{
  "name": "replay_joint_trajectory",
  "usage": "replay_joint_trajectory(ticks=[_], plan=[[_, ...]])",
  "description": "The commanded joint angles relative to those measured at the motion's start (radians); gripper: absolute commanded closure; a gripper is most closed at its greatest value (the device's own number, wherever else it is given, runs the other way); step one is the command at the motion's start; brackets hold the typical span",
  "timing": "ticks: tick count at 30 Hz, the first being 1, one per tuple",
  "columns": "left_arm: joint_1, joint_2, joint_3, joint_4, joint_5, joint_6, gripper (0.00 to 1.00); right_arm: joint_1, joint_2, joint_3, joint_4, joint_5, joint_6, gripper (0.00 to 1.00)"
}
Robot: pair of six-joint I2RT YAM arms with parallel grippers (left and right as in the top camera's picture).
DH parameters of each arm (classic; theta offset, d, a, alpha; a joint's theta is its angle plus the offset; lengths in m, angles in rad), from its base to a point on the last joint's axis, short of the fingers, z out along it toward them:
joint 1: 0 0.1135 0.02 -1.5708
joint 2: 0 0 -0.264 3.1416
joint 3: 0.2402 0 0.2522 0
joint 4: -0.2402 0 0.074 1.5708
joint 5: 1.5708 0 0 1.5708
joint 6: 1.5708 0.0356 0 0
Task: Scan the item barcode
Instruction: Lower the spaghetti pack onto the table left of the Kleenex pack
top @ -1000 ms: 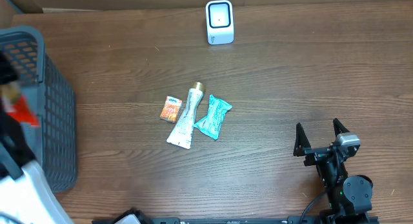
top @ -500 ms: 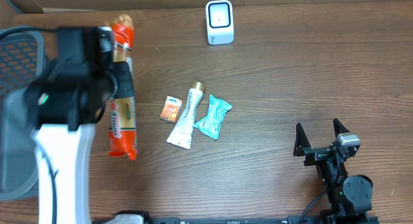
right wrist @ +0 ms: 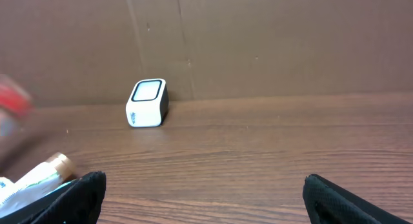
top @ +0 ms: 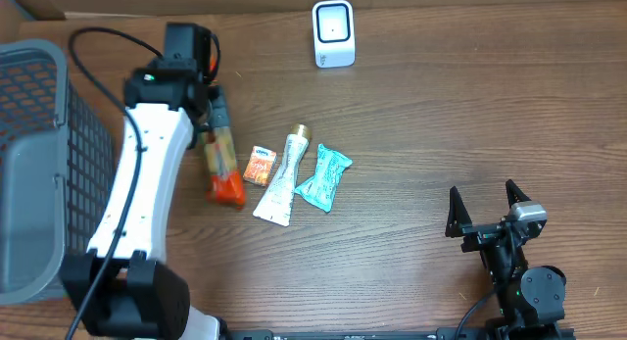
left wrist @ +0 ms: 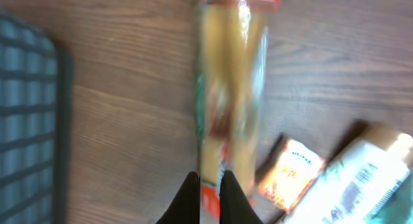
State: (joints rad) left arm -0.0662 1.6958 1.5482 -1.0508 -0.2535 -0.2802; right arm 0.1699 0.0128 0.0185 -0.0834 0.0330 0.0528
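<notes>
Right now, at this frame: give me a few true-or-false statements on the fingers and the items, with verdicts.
1. The left fingers are shut on the long orange-and-clear packet. True.
2. The small orange sachet lies between that packet and the white gold-capped tube. True.
3. The teal crinkled wrapper touches the packet. False: the wrapper lies beyond the tube, with sachet and tube between.
4. The right fingers hold the white box-shaped scanner. False: they stand open and empty; the scanner sits apart, at the far edge of the brown wooden table.

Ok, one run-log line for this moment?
left gripper: shut on orange packet | right gripper: open, empty | scanner: far edge, packet short of it
</notes>
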Motion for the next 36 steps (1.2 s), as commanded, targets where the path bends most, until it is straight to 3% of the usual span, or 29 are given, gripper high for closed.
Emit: replay_joint_trajectory(ticks=[1,6,12,14,15,17,24,36], plan=[[-0.006,0.030,-0.119,0.099,0.047,-0.038,0.96,-0.002,-0.010,-0.011,0.003,0.008,0.007,0.00],[-0.006,0.064,-0.248,0.241,0.118,-0.038,0.96,-0.002,-0.010,-0.011,0.003,0.008,0.007,0.00],[-0.006,0.081,-0.273,0.287,0.117,-0.028,0.94,-0.002,-0.010,-0.011,0.003,0.008,0.007,0.00],[-0.005,0.081,-0.273,0.320,0.116,-0.012,0.83,-0.002,-0.010,-0.011,0.003,0.008,0.007,0.00],[-0.005,0.082,-0.273,0.343,0.116,-0.010,0.61,-0.002,-0.010,-0.011,0.003,0.008,0.007,0.00],[-0.005,0.082,-0.273,0.387,0.115,-0.010,0.47,-0.002,-0.010,-0.011,0.003,0.008,0.007,0.00],[-0.003,0.083,-0.293,0.517,-0.018,0.003,0.43,-0.002,-0.010,-0.011,0.003,0.008,0.007,0.00],[0.026,0.241,-0.311,0.621,0.019,0.011,0.21,-0.002,-0.010,-0.011,0.003,0.008,0.007,0.00]])
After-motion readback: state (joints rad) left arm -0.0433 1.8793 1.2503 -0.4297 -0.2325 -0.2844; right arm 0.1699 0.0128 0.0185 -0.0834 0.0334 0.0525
